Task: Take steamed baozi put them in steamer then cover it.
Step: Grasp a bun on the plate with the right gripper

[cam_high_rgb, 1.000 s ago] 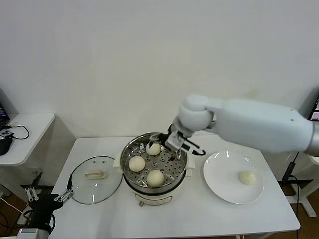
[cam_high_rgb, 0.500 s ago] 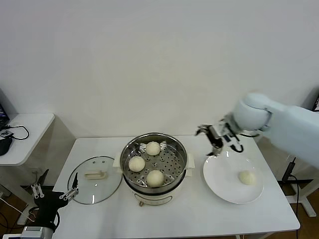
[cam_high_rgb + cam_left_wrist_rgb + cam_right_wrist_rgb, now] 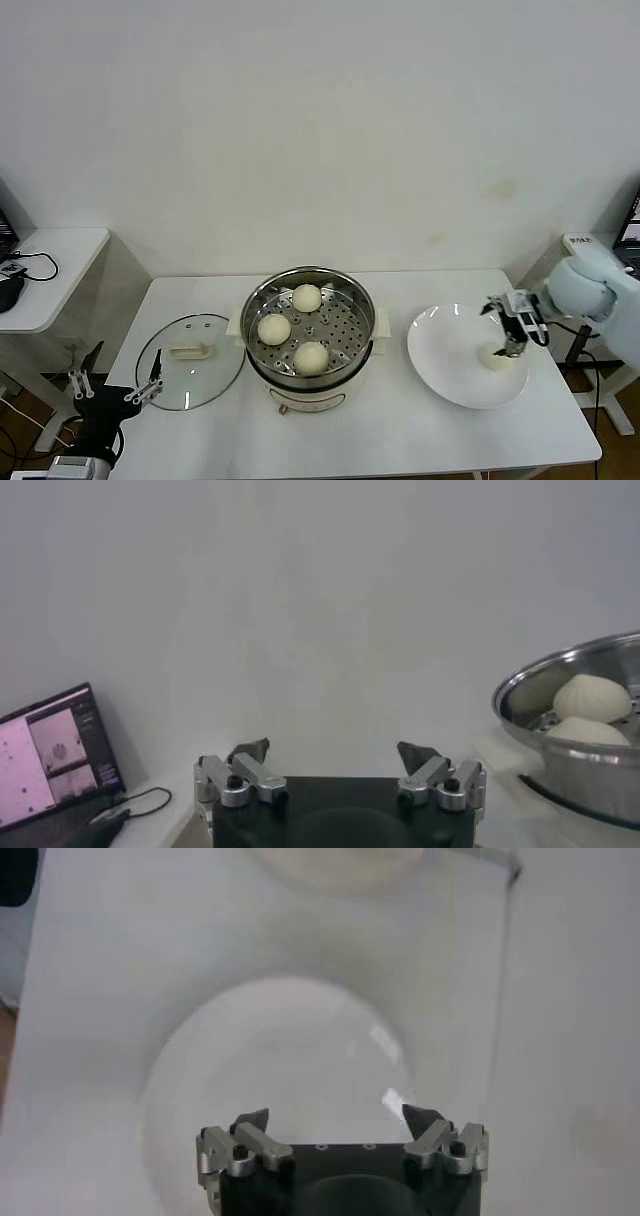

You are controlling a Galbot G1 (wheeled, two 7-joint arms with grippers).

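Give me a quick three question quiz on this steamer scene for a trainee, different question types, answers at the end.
1. True or false: the lid covers the steamer.
2. How many buns lie in the steamer? A) two B) three C) four
3. Fill in: the right gripper hangs open over the bun on the ____.

Key:
1. False; it lies on the table, on the steamer's left.
2. B
3. plate
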